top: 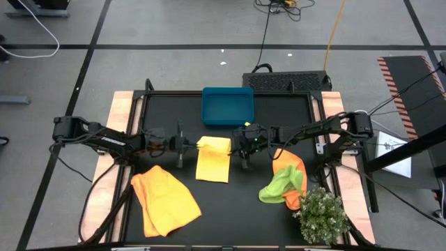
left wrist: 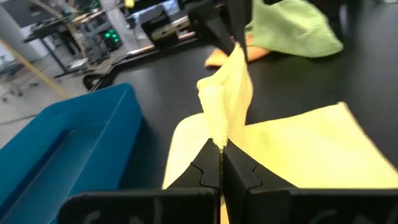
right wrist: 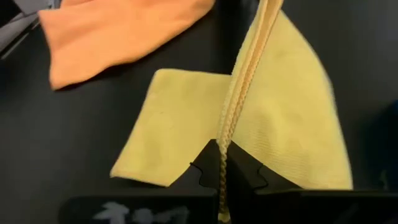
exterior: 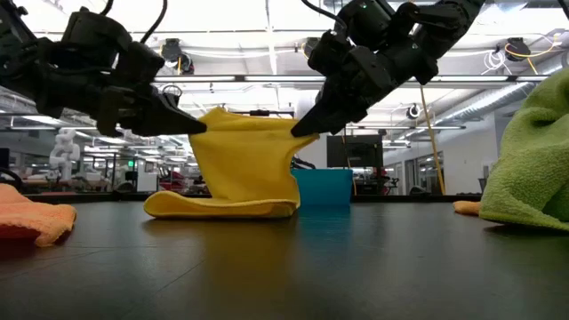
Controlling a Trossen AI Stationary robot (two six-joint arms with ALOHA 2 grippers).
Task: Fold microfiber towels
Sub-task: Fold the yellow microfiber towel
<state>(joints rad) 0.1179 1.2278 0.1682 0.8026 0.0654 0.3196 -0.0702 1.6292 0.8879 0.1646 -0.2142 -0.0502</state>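
Observation:
A pale yellow microfiber towel (top: 212,160) hangs mid-table between my two grippers; its lower part (exterior: 222,206) lies doubled on the black table. My left gripper (top: 187,145) is shut on its left upper corner and my right gripper (top: 240,146) on its right upper corner. An orange towel (top: 164,201) lies crumpled at the near left. A lime green towel (top: 281,185) rests on another orange towel (top: 296,169) at the near right. My left gripper pinches the yellow towel's upper edge at its left corner (left wrist: 219,138) between its two fingers, coming from the table's left and slanting a little down. The towel hangs below the fingers, its lower end on the table. My right gripper pinches the upper edge at the right corner (right wrist: 229,127) between its two fingers, slanting down from the table's right. Two layers seem to lie together there. The edge runs nearly straight to the other gripper (exterior: 191,124), with the cloth hanging below it.
A teal tray (top: 228,106) stands at the far middle, just behind the held towel. A small bushy green plant (top: 322,215) stands at the near right corner. Bare black table lies in front of the yellow towel.

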